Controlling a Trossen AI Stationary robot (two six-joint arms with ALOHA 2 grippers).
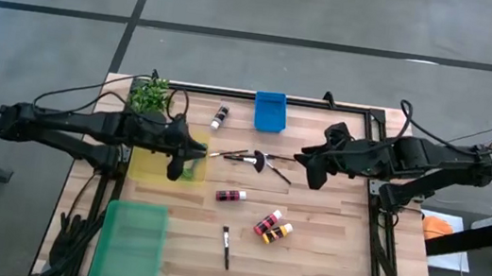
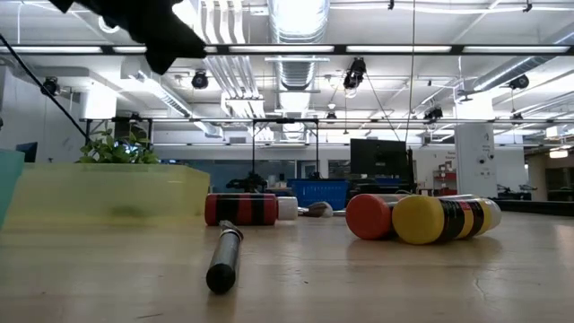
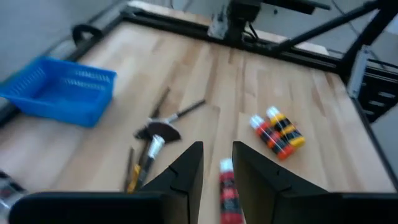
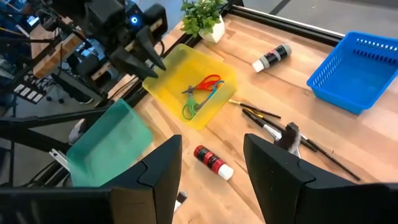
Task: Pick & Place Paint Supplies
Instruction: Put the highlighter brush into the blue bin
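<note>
**Scissors in the yellow bin, bottles and brushes on the boards**

The yellow bin (image 4: 193, 93) holds two pairs of scissors, a red-handled pair (image 4: 205, 83) and a green-handled pair (image 4: 194, 107), lying crossed on its floor. The blue basket (image 1: 270, 111) at the far edge and the green bin (image 1: 130, 245) at the near left corner show nothing inside. A potted plant (image 1: 148, 95) stands at the far left corner, just beside the yellow bin.

Mid-table lies open wood. A red bottle (image 1: 231, 195) lies alone there; a yellow bottle (image 1: 277, 232) and another red bottle (image 1: 266, 222) lie touching, nearer the front. One brush (image 1: 226, 247) lies toward the front edge, a black bottle (image 1: 219, 115) near the back, and several brushes (image 1: 257, 161) are bunched in the centre (their number is hard to tell).

The left gripper (image 1: 176, 162) hangs over the yellow bin, fingers narrowly parted and empty. The right gripper (image 1: 311, 173) hovers beside the bunched brushes, fingers apart, holding nothing.
</note>
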